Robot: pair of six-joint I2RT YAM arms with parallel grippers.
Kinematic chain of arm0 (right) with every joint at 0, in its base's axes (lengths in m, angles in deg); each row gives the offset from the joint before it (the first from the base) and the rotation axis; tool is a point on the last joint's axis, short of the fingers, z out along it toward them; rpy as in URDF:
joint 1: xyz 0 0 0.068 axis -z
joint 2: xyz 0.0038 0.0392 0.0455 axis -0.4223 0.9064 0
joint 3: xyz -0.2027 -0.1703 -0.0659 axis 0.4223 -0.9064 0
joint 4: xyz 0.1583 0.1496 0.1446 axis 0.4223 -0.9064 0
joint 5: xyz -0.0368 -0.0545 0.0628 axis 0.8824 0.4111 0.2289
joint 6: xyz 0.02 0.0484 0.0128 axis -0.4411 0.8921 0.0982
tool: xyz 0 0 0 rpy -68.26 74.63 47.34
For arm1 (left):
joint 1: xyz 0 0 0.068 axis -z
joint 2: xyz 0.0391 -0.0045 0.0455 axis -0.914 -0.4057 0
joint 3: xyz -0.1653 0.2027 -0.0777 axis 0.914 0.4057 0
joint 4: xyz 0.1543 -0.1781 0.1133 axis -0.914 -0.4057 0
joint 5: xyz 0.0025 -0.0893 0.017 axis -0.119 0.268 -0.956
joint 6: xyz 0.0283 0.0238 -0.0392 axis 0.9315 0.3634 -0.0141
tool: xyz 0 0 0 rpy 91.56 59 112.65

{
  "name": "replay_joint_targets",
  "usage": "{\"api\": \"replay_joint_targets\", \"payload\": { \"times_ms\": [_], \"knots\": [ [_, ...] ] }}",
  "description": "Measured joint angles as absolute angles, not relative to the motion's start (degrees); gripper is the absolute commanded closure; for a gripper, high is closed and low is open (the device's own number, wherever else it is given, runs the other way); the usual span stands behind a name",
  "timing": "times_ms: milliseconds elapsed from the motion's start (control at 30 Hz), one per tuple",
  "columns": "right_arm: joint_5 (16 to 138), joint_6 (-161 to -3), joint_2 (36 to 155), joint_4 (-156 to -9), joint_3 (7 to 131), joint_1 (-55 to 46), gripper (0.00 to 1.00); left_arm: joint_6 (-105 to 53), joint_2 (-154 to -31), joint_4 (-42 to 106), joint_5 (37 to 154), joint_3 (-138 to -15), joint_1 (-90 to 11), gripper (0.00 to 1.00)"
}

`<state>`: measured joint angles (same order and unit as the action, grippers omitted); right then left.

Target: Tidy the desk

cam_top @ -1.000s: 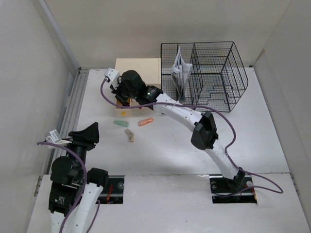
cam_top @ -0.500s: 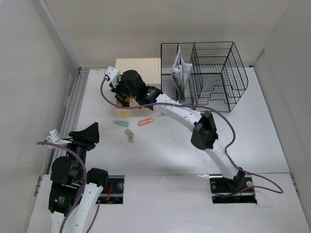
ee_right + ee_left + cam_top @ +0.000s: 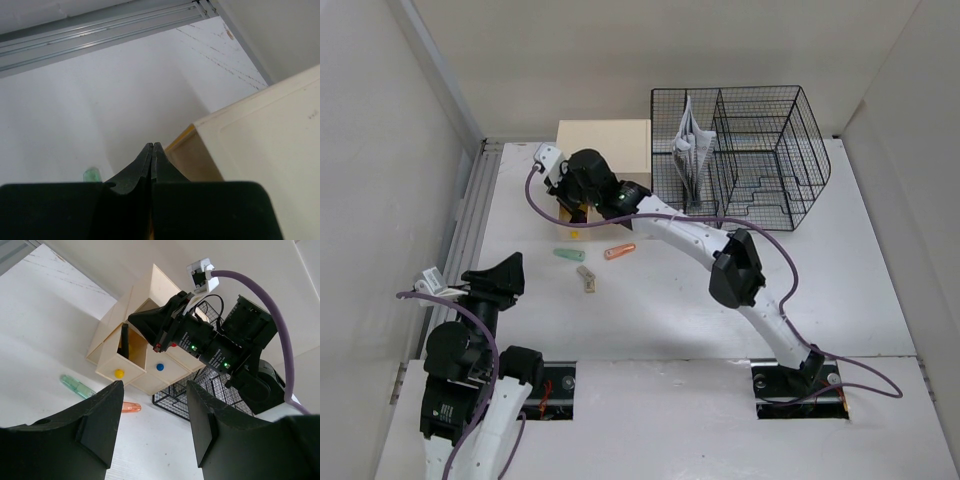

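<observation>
The white desk (image 3: 650,300) holds a beige drawer box (image 3: 605,145) at the back left. Its lowest left drawer, with a yellow knob (image 3: 119,373), stands pulled out. My right gripper (image 3: 572,210) reaches over it, and its shut fingers (image 3: 123,341) point nearly level above the open drawer. In the right wrist view the shut gripper (image 3: 151,148) is beside the drawer's yellow-edged wall (image 3: 182,138); nothing shows between the jaws. A green piece (image 3: 567,254), an orange piece (image 3: 619,250) and a tan piece (image 3: 586,278) lie on the desk. My left gripper (image 3: 508,272) is open and empty.
A black wire basket (image 3: 760,150) with upright papers (image 3: 688,150) stands at the back right, touching the box. The box also has a blue knob (image 3: 160,367) and a red knob (image 3: 172,345). A metal rail (image 3: 470,230) runs along the desk's left edge.
My right wrist has shifted slightly left and toward the front. Less of the yellow-knob drawer's front shows now. The left arm has not moved.
</observation>
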<state>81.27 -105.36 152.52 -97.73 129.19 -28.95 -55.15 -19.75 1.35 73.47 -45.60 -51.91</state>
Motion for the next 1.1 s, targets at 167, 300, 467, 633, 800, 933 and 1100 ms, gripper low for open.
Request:
{"api": "replay_joint_targets", "payload": {
  "times_ms": [167, 300, 467, 633, 800, 933, 1100],
  "knots": [
    [81.23, -105.56, 153.32, -97.75, 129.19, -28.95, 1.0, -55.15, -19.75, 1.35, 73.45, -45.6, -51.91, 0.5],
    [81.67, -105.97, 154.02, -97.69, 129.19, -28.95, 1.0, -55.15, -19.75, 1.35, 73.45, -45.6, -51.91, 0.5],
    [83.0, -106.67, 154.26, -97.45, 128.31, -29.02, 1.0, -55.15, -19.75, 1.35, 73.45, -45.6, -51.91, 0.5],
    [83.83, -107.11, 154.31, -96.22, 126.87, -29.17, 1.0, -55.15, -19.75, 1.35, 73.45, -45.6, -51.91, 0.5],
    [83.35, -107.26, 153.98, -94.82, 125.73, -29.48, 1.0, -55.15, -19.75, 1.35, 73.47, -45.6, -51.91, 0.5],
    [79.46, -107.7, 153.28, -97.05, 125.76, -29.48, 1.0, -55.15, -19.75, 1.35, 73.45, -45.6, -51.91, 0.5],
    [66.04, -111.15, 151.36, -103.85, 126.91, -29.15, 1.0, -55.15, -19.53, 1.31, 73.47, -45.6, -51.91, 0.5]
  ]
}}
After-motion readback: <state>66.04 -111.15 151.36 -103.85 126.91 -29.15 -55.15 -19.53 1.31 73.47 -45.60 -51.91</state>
